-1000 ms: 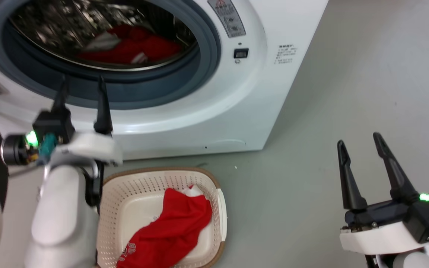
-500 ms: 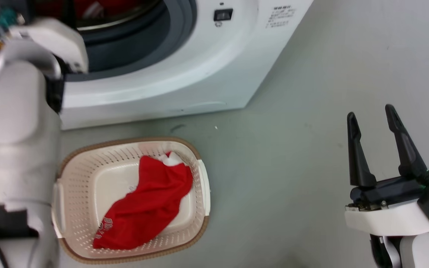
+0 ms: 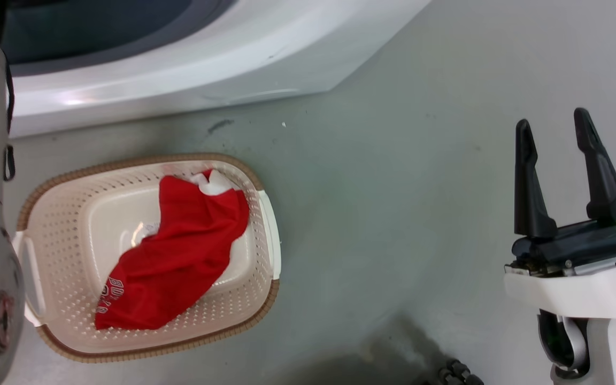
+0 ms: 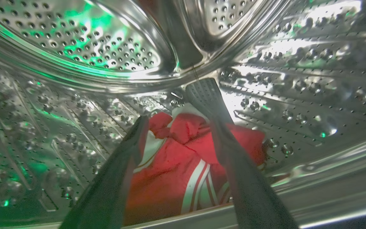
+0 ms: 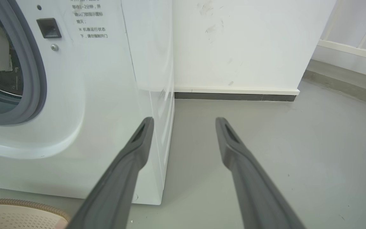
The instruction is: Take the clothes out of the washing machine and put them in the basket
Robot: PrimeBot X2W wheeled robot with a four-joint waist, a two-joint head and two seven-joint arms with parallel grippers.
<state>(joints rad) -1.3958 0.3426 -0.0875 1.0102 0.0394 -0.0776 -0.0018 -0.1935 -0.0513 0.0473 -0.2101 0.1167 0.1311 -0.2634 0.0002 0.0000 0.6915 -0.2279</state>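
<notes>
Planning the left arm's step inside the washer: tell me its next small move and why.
Probably ease the left gripper a little further in and shut it on the red garment. Its fingers stand open to either side of the bunched fabric on the drum floor, gripping nothing, and the other garment already lies in the basket.

One large white front-loading washing machine, far left; one perforated steel drum inside it; one cream oval plastic basket, near left; two red fabric garments counted: the lettered red garment in the basket, the white-striped red garment in the drum; two dark long-fingered pincers, left pincer, right pincer.
</notes>
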